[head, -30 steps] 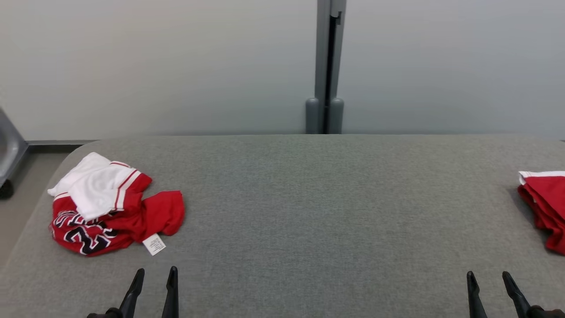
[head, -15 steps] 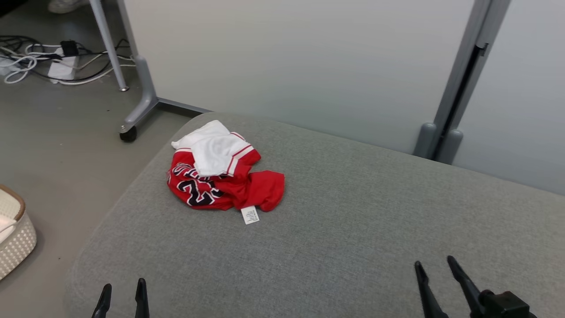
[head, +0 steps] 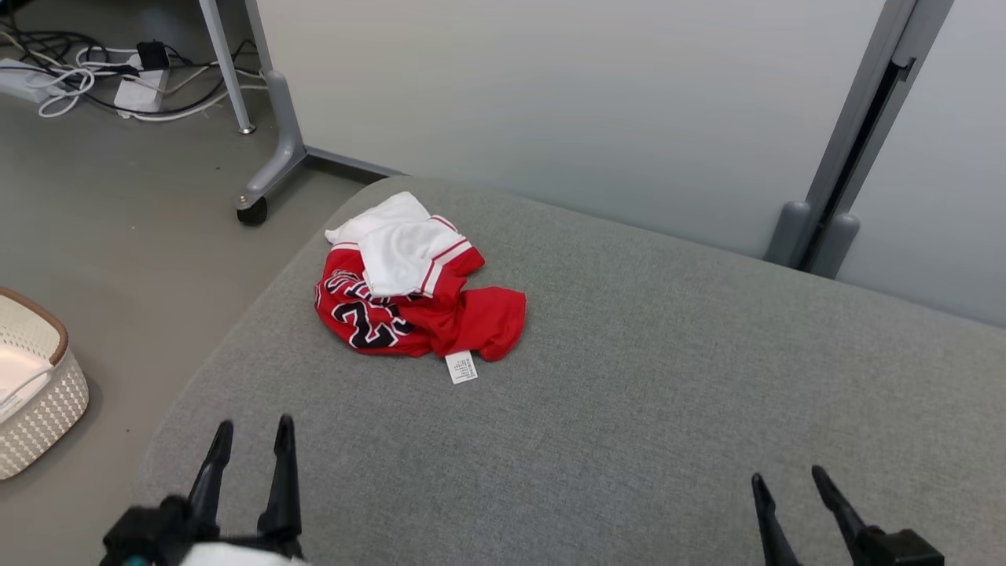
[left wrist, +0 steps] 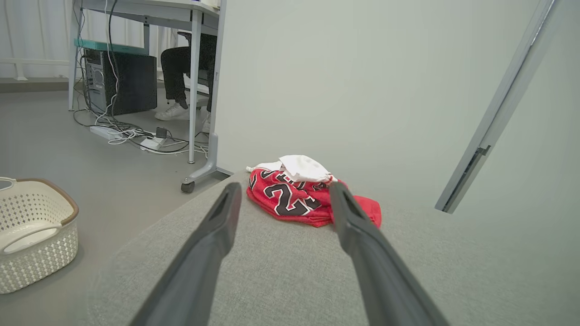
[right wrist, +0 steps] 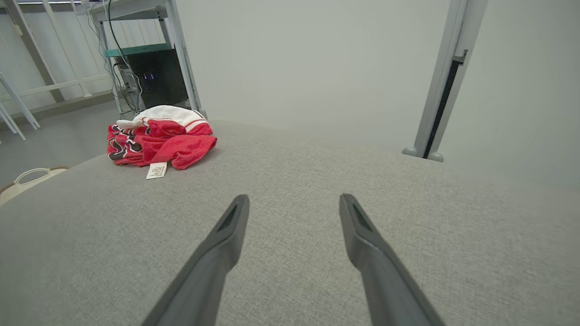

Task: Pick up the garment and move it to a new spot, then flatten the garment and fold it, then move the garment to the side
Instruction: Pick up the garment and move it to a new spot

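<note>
The garment (head: pixel 416 291) is a crumpled red jersey with black-and-white lettering, a white part on top and a white tag at its near edge. It lies near the far left corner of the grey padded table (head: pixel 629 393). My left gripper (head: pixel 251 428) stands open at the table's near left edge, well short of the garment (left wrist: pixel 308 199), which lies straight ahead of its fingers. My right gripper (head: pixel 786 475) is open over the near right of the table, empty. From its wrist the garment (right wrist: pixel 158 138) lies far to the left.
A white woven basket (head: pixel 35 393) stands on the floor left of the table. Cables and a power strip (head: pixel 141 86) lie by a wheeled desk leg (head: pixel 271 169). A person's legs (left wrist: pixel 181 77) sit under the desk. A pale partition wall (head: pixel 550 94) backs the table.
The head camera has swung left, so the garment now sits near the middle of the picture and the floor and basket show. The left gripper has risen further into view. Both grippers stay open.
</note>
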You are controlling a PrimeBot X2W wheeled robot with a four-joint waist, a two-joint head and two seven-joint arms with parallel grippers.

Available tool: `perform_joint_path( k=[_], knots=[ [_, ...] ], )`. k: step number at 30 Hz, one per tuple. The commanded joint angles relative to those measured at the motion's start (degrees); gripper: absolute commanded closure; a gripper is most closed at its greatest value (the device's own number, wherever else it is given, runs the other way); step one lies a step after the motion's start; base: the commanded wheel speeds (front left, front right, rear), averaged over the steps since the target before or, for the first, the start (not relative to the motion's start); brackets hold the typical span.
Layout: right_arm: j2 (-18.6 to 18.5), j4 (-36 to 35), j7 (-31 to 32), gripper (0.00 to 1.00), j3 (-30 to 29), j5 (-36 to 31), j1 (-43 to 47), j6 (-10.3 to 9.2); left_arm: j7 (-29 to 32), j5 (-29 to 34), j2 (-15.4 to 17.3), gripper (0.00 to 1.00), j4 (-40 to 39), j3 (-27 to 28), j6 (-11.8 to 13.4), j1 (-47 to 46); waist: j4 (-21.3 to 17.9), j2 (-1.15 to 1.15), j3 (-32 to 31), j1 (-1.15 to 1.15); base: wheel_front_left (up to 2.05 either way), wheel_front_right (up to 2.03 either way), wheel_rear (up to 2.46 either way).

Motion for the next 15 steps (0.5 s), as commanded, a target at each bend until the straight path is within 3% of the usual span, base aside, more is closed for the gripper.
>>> perform_joint_path(
  k=[1,9,15],
  knots=[
    [-0.9,-1.0,-0.3,0.0,-0.4,-1.1,-1.5,-0.01,0.4,-1.1,0.1,0.0,1.0,-0.7,-0.4,-3.9,-1.3,0.0,4.9,0.0,0.0,0.0,0.0],
    [-8.5,-6.5,0.4,0.0,1.1,-4.2,-11.8,-0.01,9.4,-6.7,1.0,0.0,13.6,-4.7,-1.1,-32.4,-5.0,0.0,25.8,0.0,0.0,0.0,0.0],
    [-11.5,-10.8,1.7,0.0,2.1,-4.4,-15.5,-0.01,18.8,-10.0,3.2,0.0,29.6,-5.2,-1.1,-49.9,-8.3,0.0,34.1,0.0,0.0,0.0,0.0]
  ],
)
